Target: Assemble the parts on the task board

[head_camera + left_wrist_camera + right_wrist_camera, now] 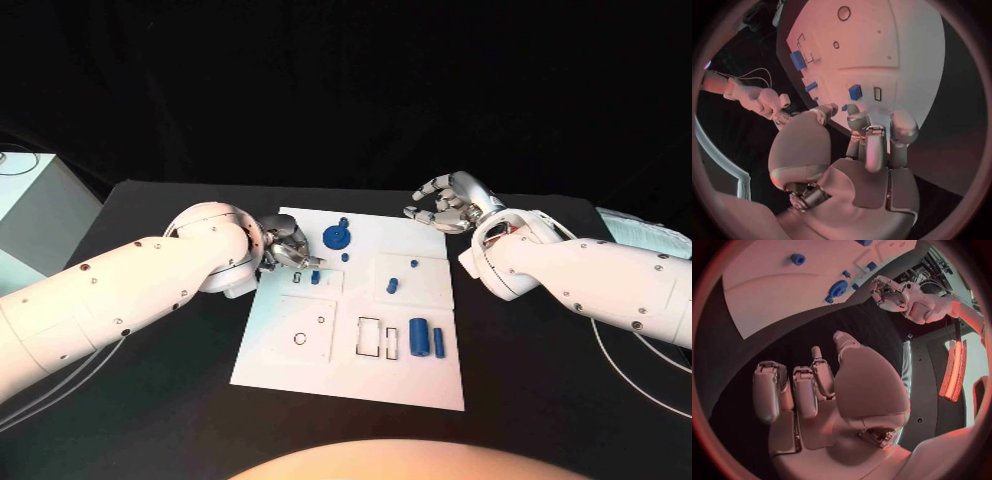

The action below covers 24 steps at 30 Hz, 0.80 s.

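Observation:
The white task board (pixel 325 345) lies mid-table. On it are a blue gear disc (pixel 338 237), a small blue block (pixel 313 275), a peg (pixel 413 263), an oblong piece (pixel 391 285), a cylinder (pixel 418 335) and a thin bar (pixel 438 343). My left hand (pixel 286 250) hovers over the board's far left part, fingers apart and empty, their tips close to the small block (pixel 855 92). My right hand (pixel 450 203) is raised off the board's far right corner, over black table, palm sideways and cupped, holding nothing. The gear (pixel 838 289) lies beyond the right hand's fingertips (pixel 844 340).
Empty outlined slots (pixel 371 338) and a round hole (pixel 300 338) mark the board's near half. A pale box (pixel 36 200) stands off the table's left edge and white cloth (pixel 642 232) lies at its right. Cables (pixel 635 375) trail beside the right arm.

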Each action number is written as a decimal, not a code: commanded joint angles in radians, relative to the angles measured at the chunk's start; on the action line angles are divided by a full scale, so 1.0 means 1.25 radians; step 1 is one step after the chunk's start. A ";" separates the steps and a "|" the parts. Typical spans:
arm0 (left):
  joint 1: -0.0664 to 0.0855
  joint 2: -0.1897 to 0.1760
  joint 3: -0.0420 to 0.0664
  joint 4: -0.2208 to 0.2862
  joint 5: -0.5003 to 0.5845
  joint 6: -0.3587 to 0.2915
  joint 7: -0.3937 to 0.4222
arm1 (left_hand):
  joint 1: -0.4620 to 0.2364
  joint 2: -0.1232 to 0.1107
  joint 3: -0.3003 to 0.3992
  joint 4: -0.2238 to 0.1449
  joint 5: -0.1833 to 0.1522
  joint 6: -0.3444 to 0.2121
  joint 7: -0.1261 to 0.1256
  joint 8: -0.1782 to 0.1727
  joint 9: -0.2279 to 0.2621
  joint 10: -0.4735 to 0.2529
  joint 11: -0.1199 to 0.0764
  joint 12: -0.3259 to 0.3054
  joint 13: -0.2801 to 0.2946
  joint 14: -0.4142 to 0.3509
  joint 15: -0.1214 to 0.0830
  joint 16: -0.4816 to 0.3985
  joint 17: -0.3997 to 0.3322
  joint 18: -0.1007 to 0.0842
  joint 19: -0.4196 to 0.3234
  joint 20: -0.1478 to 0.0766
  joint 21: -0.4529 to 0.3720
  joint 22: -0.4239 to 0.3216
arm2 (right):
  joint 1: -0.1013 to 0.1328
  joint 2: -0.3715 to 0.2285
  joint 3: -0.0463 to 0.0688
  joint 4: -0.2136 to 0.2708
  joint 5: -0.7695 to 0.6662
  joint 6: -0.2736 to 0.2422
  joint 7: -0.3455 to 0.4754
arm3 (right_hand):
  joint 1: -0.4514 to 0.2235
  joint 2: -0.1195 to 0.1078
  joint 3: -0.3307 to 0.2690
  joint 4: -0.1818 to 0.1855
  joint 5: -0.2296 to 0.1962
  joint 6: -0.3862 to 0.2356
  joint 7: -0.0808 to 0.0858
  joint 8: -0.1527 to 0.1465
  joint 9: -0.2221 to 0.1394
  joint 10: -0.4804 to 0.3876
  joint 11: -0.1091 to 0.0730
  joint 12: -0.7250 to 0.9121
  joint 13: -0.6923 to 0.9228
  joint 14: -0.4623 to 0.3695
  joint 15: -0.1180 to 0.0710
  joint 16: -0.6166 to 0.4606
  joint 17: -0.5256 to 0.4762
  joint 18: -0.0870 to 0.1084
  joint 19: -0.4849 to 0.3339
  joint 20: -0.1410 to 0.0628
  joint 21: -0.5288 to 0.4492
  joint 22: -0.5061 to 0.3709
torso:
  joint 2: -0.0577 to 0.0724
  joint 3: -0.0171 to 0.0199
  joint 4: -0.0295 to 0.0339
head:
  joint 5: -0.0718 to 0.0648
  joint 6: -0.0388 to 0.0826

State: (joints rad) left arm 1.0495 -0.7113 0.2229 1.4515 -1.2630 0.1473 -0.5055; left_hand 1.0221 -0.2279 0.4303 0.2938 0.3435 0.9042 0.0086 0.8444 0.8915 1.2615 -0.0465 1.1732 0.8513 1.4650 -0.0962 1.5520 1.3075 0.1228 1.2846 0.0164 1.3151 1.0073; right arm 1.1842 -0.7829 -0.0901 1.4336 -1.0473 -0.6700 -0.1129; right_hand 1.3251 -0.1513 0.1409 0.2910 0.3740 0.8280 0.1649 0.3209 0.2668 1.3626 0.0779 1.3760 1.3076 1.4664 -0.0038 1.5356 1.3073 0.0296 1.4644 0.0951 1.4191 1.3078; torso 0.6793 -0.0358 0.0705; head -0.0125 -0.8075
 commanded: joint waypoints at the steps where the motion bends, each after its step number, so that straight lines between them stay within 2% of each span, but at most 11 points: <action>1: 0.001 -0.002 0.013 0.004 0.014 0.011 0.002 | 0.001 0.008 -0.005 -0.001 -0.004 -0.001 0.006 -0.004 0.001 -0.008 -0.001 0.002 -0.002 0.072 -0.001 -0.004 0.170 -0.010 -0.002 -0.001 -0.004 -0.003 | 0.000 0.001 0.000 -0.001 -0.002 -0.007 0.008 | -0.009 0.002 0.004 0.001 0.005 -0.006 0.000 -0.001 -0.001 0.000 0.001 0.000 0.041 0.070 0.004 -0.001 0.161 0.005 0.041 0.005 0.001 0.120 | 0.000 0.0004 -0.0001 | 0.001 0.000; 5: 0.001 -0.006 0.036 0.002 0.033 0.012 0.003 | 0.014 0.023 -0.003 -0.004 -0.002 -0.007 0.006 -0.008 0.003 -0.014 0.000 -0.002 -0.009 0.070 -0.001 -0.007 0.165 -0.009 -0.007 -0.001 -0.008 -0.011 | -0.001 0.002 0.000 -0.002 -0.002 -0.010 0.007 | -0.010 0.004 0.005 0.000 0.006 -0.006 0.000 -0.001 -0.001 0.001 0.001 0.000 0.041 0.070 0.004 -0.002 0.161 0.006 0.041 0.005 0.001 0.120 | 0.000 0.0006 -0.0005 | 0.001 0.000; 10: 0.002 -0.009 0.052 -0.007 0.045 0.016 0.004 | 0.043 0.029 -0.002 -0.006 0.000 -0.011 0.007 -0.010 0.006 -0.019 0.000 -0.004 -0.013 0.069 -0.001 -0.008 0.162 -0.008 -0.010 0.000 -0.011 -0.015 | -0.001 0.002 0.000 -0.002 -0.002 -0.011 0.006 | -0.010 0.005 0.006 0.000 0.007 -0.006 0.000 -0.001 -0.001 0.001 0.001 0.000 0.041 0.070 0.004 -0.002 0.161 0.005 0.041 0.005 0.002 0.121 | 0.000 0.0011 -0.0003 | 0.002 0.001; 16: 0.003 -0.009 0.059 -0.018 0.054 0.039 0.006 | 0.115 0.029 0.005 -0.012 0.003 -0.030 0.014 -0.030 0.005 -0.050 0.007 -0.026 -0.045 0.059 0.005 -0.022 0.136 -0.001 -0.034 0.004 -0.033 -0.054 | -0.001 0.002 0.000 -0.001 -0.002 -0.012 0.006 | -0.010 0.005 0.007 0.000 0.007 -0.006 0.000 -0.001 -0.001 0.001 0.001 0.000 0.041 0.070 0.004 -0.001 0.161 0.006 0.041 0.005 0.001 0.120 | 0.000 0.0006 0.0005 | 0.003 0.001; 20: 0.003 -0.007 0.060 -0.028 0.054 0.041 0.006 | 0.124 0.028 0.005 -0.012 0.003 -0.031 0.016 -0.032 0.004 -0.054 0.008 -0.028 -0.050 0.057 0.006 -0.025 0.130 0.000 -0.038 0.005 -0.037 -0.060 | 0.000 0.002 0.000 -0.001 -0.001 -0.011 0.005 | -0.010 0.006 0.007 0.000 0.007 -0.006 -0.001 0.000 -0.001 0.001 0.001 0.000 0.041 0.070 0.004 -0.002 0.161 0.006 0.041 0.005 0.000 0.120 | 0.000 0.0002 0.0009 | 0.004 0.005; 24: 0.006 0.001 0.060 -0.058 0.050 0.033 0.008 | 0.132 0.032 0.006 -0.008 0.000 -0.033 0.018 -0.035 0.004 -0.059 0.010 -0.030 -0.052 0.055 0.007 -0.027 0.126 0.001 -0.040 0.006 -0.040 -0.063 | 0.000 0.002 0.000 -0.001 -0.001 -0.010 0.005 | -0.010 0.006 0.007 0.000 0.007 -0.006 -0.001 0.000 -0.001 0.001 0.001 0.000 0.041 0.070 0.004 -0.002 0.161 0.006 0.041 0.005 0.000 0.120 | 0.000 0.0002 0.0001 | 0.006 0.008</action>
State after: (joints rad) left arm 1.0538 -0.7147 0.2970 1.3896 -1.2095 0.1758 -0.5041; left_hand 1.1806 -0.1854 0.4361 0.2826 0.3435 0.8697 0.0286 0.8035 0.8978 1.1930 -0.0350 1.1383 0.7864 1.4654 -0.0958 1.5238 1.3075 0.1228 1.2415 0.0233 1.2721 0.9291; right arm 1.1841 -0.7810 -0.0901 1.4314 -1.0459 -0.6798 -0.1140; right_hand 1.3199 -0.1461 0.1466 0.2910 0.3778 0.8280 0.1649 0.3209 0.2669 1.3626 0.0780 1.3760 1.3073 1.4664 -0.0038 1.5356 1.3074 0.0296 1.4644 0.0952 1.4191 1.3075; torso 0.6790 -0.0352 0.0711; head -0.0061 -0.8005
